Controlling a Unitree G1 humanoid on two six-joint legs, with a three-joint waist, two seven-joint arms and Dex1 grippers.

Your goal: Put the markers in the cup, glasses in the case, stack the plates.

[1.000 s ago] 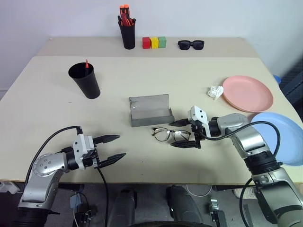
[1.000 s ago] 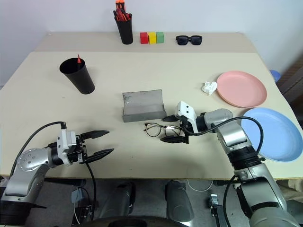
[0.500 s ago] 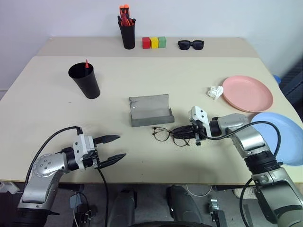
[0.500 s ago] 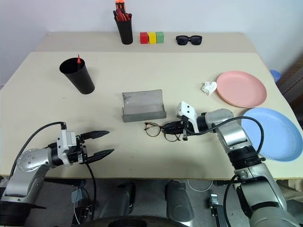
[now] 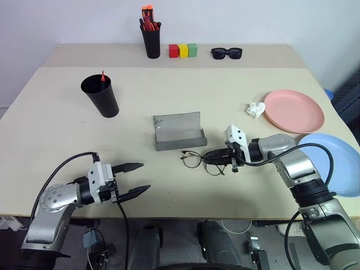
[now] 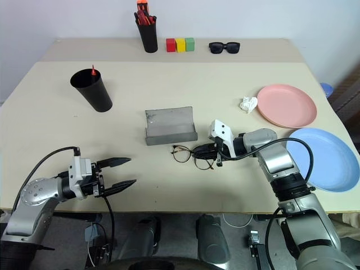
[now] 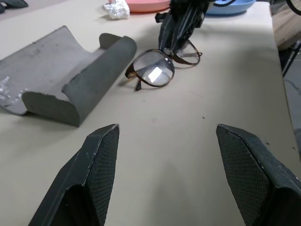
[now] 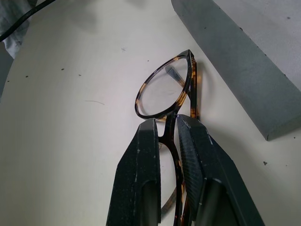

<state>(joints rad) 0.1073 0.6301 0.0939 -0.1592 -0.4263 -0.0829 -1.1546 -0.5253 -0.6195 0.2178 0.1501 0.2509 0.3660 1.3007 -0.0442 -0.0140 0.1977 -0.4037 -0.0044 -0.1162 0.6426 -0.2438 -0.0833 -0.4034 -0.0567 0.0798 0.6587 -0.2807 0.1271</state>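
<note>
The wire-framed glasses (image 5: 194, 160) lie on the table just in front of the open grey case (image 5: 179, 131). My right gripper (image 5: 210, 155) is shut on the glasses at the bridge; in the right wrist view both fingers (image 8: 146, 155) pinch the frame behind one lens (image 8: 164, 92). My left gripper (image 5: 129, 179) hovers open and empty near the table's front left, pointing toward the case (image 7: 70, 75). The black cup (image 5: 101, 95) stands at the back left with a marker's red tip (image 5: 103, 74) sticking out. A pink plate (image 5: 294, 110) and a blue plate (image 5: 332, 163) lie side by side at the right.
A crumpled white paper (image 5: 256, 109) sits beside the pink plate. Along the far edge stand a pen holder with orange-red pens (image 5: 151, 39), three coloured blocks (image 5: 183, 50) and black sunglasses (image 5: 226, 53).
My right gripper has gone from wide open around the glasses to shut on their bridge. The left arm has stayed put.
</note>
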